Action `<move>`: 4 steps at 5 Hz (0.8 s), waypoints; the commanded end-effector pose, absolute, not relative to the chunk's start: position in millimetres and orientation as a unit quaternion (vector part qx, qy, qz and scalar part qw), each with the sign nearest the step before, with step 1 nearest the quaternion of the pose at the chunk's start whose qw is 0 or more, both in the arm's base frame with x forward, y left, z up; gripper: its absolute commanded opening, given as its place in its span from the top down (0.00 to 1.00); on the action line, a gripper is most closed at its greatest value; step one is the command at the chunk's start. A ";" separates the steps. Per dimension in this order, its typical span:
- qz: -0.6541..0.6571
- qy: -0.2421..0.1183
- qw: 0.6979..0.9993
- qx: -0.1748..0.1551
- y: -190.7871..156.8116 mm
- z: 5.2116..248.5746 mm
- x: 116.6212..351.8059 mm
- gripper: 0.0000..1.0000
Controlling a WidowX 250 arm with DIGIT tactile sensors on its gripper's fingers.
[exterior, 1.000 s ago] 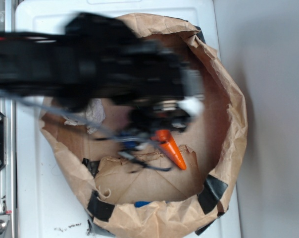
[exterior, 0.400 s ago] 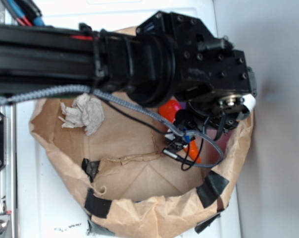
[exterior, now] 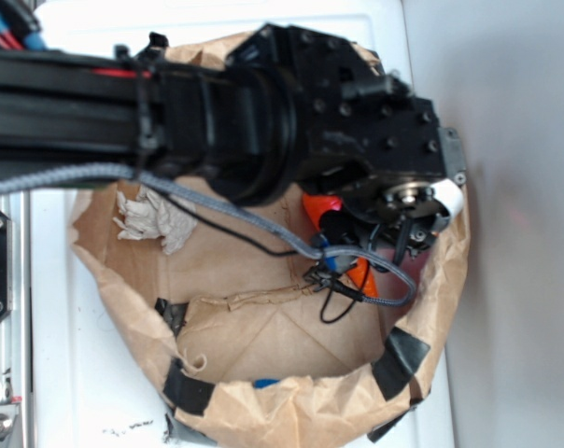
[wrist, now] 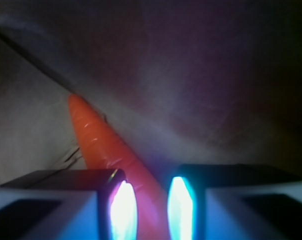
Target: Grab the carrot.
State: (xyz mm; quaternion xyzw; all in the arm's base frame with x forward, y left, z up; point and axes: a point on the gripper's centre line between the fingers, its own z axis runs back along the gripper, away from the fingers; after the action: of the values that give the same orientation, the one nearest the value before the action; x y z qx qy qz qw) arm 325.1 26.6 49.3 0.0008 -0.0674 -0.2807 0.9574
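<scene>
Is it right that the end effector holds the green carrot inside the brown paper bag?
Not quite: the carrot is orange, as the wrist view shows. It does sit between the fingers of the end effector, inside the brown paper bag.

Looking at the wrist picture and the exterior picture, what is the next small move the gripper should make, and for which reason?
Probably close the fingers a little further before lifting. In the wrist view the carrot already runs down between the two fingers of the gripper, so it seems lined up. Whether the pads already press it I cannot tell. The exterior view only shows the arm hiding most of the carrot inside the paper bag.
</scene>
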 end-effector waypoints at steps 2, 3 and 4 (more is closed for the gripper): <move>-0.311 -0.069 0.948 -0.014 42.4 63.0 292.8 0.00; -0.319 -0.055 0.946 0.013 34.3 39.5 302.1 0.00; -0.320 -0.046 0.946 0.029 27.9 23.2 305.9 0.00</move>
State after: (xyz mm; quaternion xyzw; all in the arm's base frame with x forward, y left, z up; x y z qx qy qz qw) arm 300.4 33.2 18.1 0.0207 -0.0295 -0.3098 0.9501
